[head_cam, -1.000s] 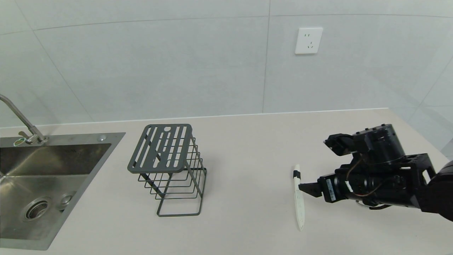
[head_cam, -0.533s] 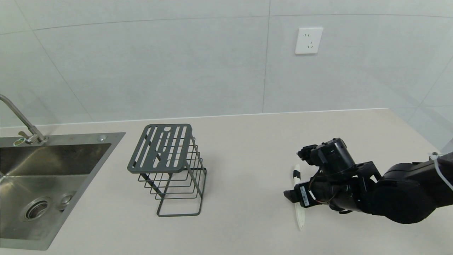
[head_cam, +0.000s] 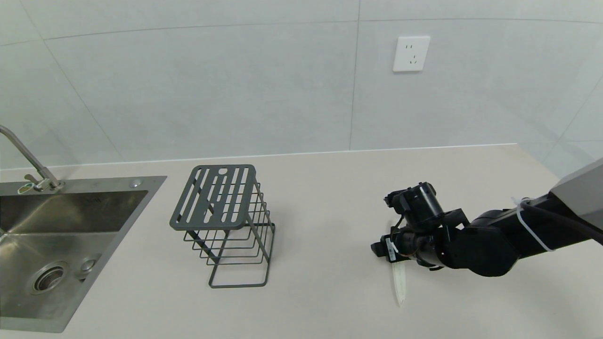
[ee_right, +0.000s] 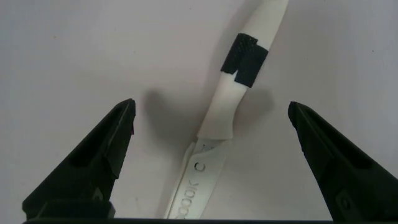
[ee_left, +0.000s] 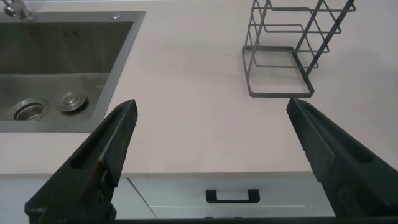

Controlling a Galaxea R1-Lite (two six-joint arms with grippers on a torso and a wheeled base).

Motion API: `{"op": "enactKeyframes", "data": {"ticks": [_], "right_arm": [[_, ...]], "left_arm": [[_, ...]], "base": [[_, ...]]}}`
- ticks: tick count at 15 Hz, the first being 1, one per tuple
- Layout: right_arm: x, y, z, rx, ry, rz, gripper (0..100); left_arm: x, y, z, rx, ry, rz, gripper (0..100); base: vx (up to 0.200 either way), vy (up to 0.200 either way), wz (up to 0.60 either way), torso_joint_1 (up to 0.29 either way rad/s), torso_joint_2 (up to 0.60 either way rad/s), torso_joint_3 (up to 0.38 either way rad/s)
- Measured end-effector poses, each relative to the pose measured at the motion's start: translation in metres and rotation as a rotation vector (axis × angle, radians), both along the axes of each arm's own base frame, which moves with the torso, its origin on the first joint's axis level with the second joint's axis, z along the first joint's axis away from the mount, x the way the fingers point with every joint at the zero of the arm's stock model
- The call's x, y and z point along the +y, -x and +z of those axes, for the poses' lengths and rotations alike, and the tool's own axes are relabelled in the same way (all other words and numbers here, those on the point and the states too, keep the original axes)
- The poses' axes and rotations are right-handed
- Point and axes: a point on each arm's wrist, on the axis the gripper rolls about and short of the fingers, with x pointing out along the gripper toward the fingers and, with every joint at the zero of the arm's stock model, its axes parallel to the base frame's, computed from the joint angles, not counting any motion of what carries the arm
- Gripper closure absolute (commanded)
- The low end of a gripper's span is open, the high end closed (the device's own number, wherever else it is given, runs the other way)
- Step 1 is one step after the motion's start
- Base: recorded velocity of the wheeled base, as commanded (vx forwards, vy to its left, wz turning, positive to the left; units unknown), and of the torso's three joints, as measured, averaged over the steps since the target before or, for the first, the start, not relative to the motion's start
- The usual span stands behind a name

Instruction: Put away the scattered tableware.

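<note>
A white knife (head_cam: 399,282) with a black tape band on its handle lies on the beige counter at the right, blade toward the front edge. My right gripper (head_cam: 384,248) hangs low over its handle, open, one finger on each side of the knife (ee_right: 221,118) in the right wrist view. The right gripper (ee_right: 211,112) is not touching it as far as I can see. A dark wire rack (head_cam: 221,221) with a slotted top stands mid-counter. My left gripper (ee_left: 211,106) is open and empty above the counter's front edge, with the rack (ee_left: 286,50) beyond it.
A steel sink (head_cam: 118,181) with a faucet (head_cam: 28,160) fills the left end of the counter; the sink (ee_left: 62,68) also lies near my left gripper. A drawer handle (ee_left: 232,196) sits below the counter edge. A wall socket (head_cam: 411,53) is behind.
My right arm has moved left and lower, from beside the knife to over its handle, now covering the handle in the head view. The knife and rack have not moved.
</note>
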Motion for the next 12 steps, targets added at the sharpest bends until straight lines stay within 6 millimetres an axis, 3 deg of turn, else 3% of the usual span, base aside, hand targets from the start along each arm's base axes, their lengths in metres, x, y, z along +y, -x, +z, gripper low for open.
{"op": "enactKeyframes", "data": {"ticks": [5,6,12], "right_arm": [[0.000,-0.005,-0.007,0.007,0.004,-0.006,0],[0.001,-0.005,-0.008,0.009,0.006,-0.005,100],[-0.003,-0.006,-0.019,0.031,0.026,-0.012,100]], "left_arm": [[0.000,0.000,0.000,-0.001,0.000,0.000,0],[0.000,0.000,0.000,-0.001,0.000,0.000,0],[0.000,0.000,0.000,0.000,0.000,0.001,0]], "base": [[0.000,0.000,0.00,0.000,0.00,0.000],[0.000,0.000,0.00,0.000,0.00,0.000],[0.000,0.000,0.00,0.000,0.00,0.000]]}}
